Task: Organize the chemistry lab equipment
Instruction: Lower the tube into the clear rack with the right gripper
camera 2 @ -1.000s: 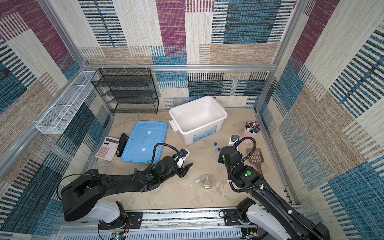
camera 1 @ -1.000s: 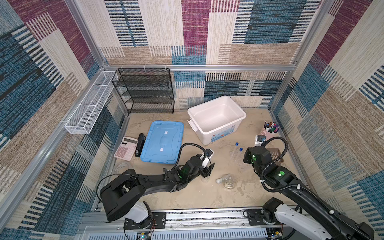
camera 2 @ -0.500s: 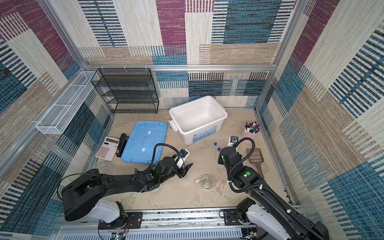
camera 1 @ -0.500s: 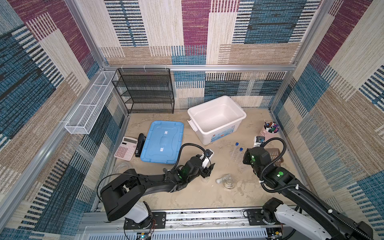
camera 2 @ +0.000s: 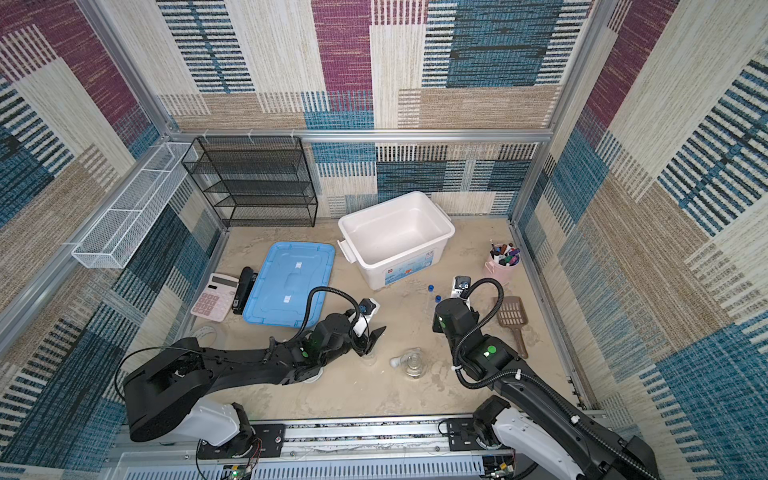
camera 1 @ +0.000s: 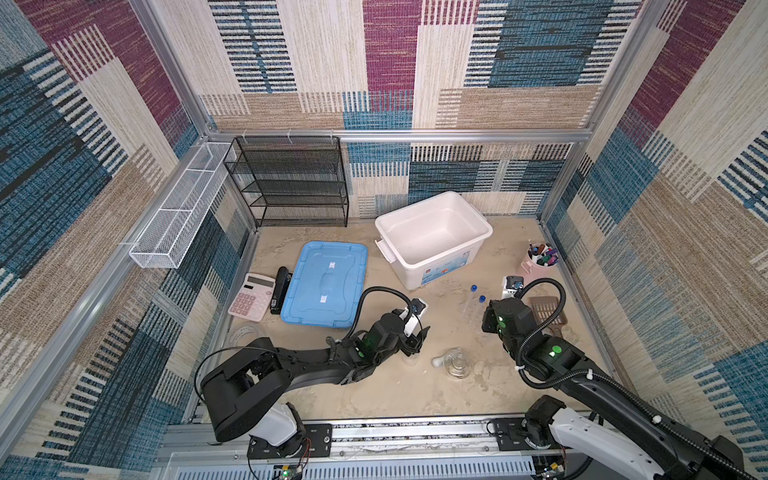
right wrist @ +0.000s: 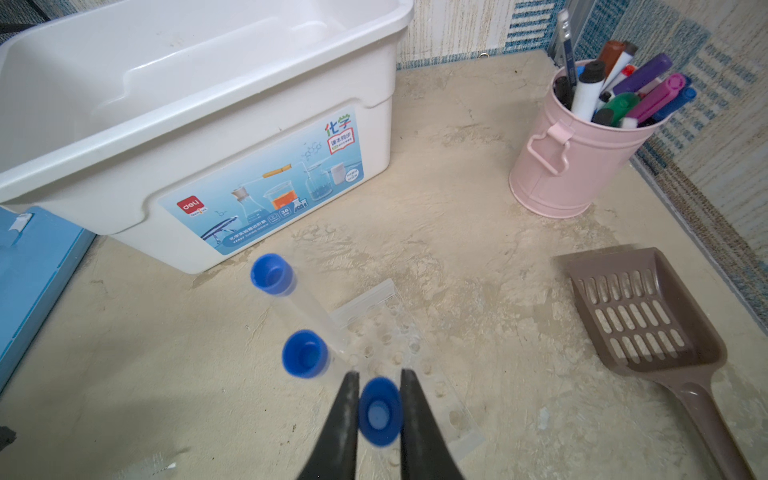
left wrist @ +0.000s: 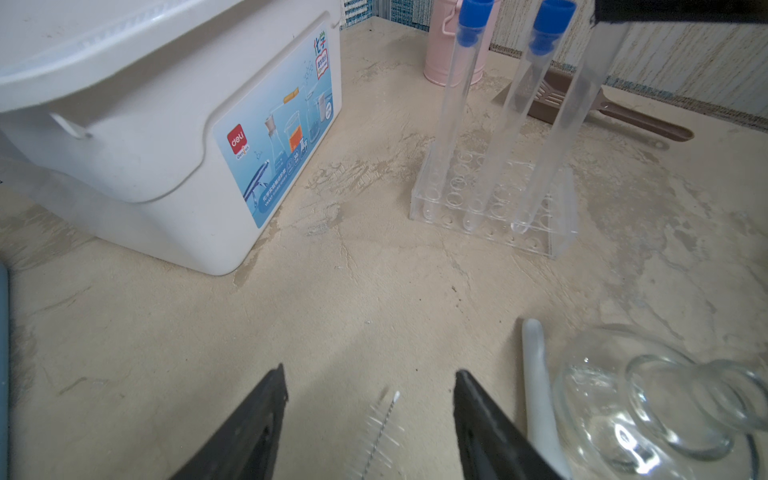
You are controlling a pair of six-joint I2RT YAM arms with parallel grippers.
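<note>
In the right wrist view my right gripper [right wrist: 380, 376] is shut on the blue cap of a clear test tube [right wrist: 379, 411] that stands in a clear rack [right wrist: 419, 357]. Two more blue-capped tubes [right wrist: 272, 274] [right wrist: 305, 353] lean in the same rack. My left gripper [left wrist: 370, 371] is open just above a thin wire brush [left wrist: 384, 424] lying on the floor, touching nothing. Close beside it are a clear glass flask [left wrist: 648, 407] and a white ceramic piece [left wrist: 536, 395]. In both top views the flask [camera 1: 457, 362] [camera 2: 413, 361] sits between the two arms.
An open white bin [camera 1: 436, 272] stands at the back, with a blue lid [camera 1: 326, 282], a black stapler [camera 1: 281, 289] and a pink calculator [camera 1: 251, 297] to its left. A pink cup of markers [camera 1: 538, 262] and a brown scoop [camera 1: 546, 311] sit at the right wall. A black wire shelf [camera 1: 291, 183] lines the back.
</note>
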